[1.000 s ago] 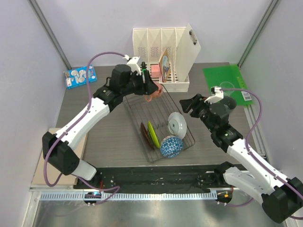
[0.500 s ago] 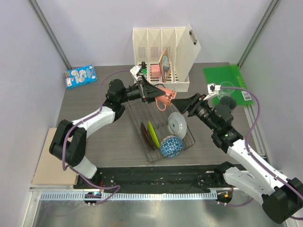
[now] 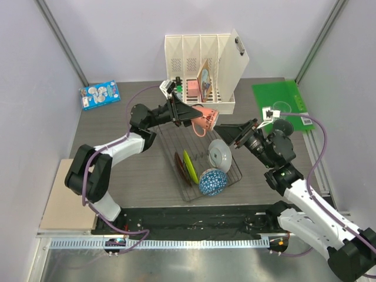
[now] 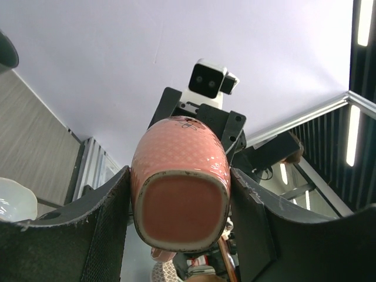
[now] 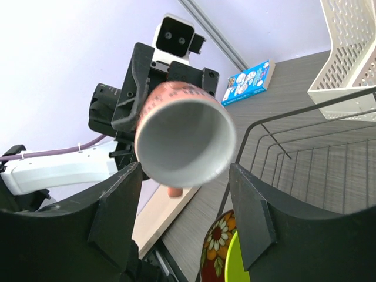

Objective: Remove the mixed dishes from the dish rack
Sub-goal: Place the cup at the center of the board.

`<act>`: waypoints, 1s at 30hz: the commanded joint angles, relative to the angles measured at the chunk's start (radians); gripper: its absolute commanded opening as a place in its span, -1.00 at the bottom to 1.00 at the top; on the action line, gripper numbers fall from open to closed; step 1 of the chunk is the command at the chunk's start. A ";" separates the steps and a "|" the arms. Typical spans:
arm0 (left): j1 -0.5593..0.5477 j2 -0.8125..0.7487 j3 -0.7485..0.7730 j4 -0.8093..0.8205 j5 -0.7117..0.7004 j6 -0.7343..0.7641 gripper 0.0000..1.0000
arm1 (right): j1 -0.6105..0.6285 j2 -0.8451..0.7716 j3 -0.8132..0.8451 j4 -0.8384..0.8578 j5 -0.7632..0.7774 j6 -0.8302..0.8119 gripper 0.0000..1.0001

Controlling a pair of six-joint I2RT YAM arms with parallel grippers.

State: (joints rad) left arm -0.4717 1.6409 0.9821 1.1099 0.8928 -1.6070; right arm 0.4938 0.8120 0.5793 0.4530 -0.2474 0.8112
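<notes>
Pink mug (image 3: 206, 117) is up and out of the rack (image 3: 185, 141) now, lying on its side in the air over the far end, mouth turned to the right. The left tool (image 3: 195, 114) is clenched on its body, a finger (image 4: 108, 235) on either flank. A second ago that mug was just leaving the rack's far edge. Since then the left arm has swung it across and the right arm has come up to meet it, so this looks like a handover taking shape! The right tool (image 3: 235, 133) stands released, fingers (image 5: 120, 217) spread and lined up on the mug's mouth, close but seemingly short of touching. Below, the white plate (image 3: 220, 154), lime plate (image 3: 189, 164), floral plate (image 3: 180, 166) and blue bowl (image 3: 212, 181) wait in the rack, so plenty is left to unload. The mug's handle is plainly visible underneath. From the right wrist view I can't tell how deep the rim sits between those fingers. Over on the green mat (image 3: 264, 94), the right arm partly covers whatever stands there.
</notes>
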 commanded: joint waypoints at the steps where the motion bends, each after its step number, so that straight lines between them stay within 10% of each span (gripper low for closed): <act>1: 0.021 -0.019 0.004 0.162 0.001 -0.056 -0.99 | -0.003 -0.106 -0.036 -0.037 0.052 -0.036 0.37; 23: -0.008 -0.046 -0.094 0.188 0.024 -0.047 -0.99 | -0.003 0.256 0.059 0.225 -0.009 0.006 0.34; 30: -0.008 -0.049 -0.085 0.185 0.037 -0.039 -0.99 | -0.004 0.257 0.050 0.213 -0.001 0.023 -0.80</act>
State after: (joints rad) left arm -0.4759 1.6398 0.8757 1.1954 0.9096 -1.6413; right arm 0.4999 1.0912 0.6014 0.6209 -0.2760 0.8314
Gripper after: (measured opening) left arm 0.609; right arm 0.251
